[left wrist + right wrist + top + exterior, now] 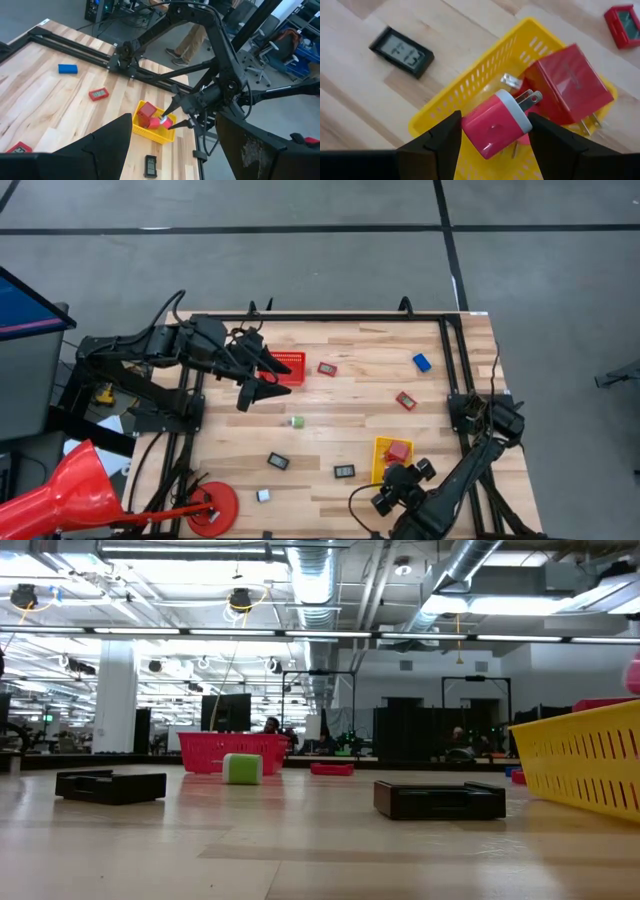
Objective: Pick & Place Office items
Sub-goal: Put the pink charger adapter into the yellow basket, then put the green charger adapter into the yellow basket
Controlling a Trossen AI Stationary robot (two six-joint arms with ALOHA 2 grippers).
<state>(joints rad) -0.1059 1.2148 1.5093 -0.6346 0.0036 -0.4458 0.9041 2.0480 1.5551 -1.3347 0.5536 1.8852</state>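
- Your right gripper (492, 131) hangs over the yellow rectangular mesh bin (470, 82) at the table's (340, 395) five o'clock, jaws closed on a pink plug-in charger block (492, 125) with a pale face and two metal prongs.
- A red plug-in charger block (567, 85) already lies inside that bin, just beside the held one.
- Judgement: this is the release step. Lower until the pink block sits within the bin walls, clear of the red block, then part the jaws fully before lifting straight up.
- Your left gripper (262, 375) waits by the red mesh basket (290, 365) at ten o'clock, jaws apart and empty.
- A green block (297, 421) and flat dark rectangles (278, 462) lie loose mid-table.
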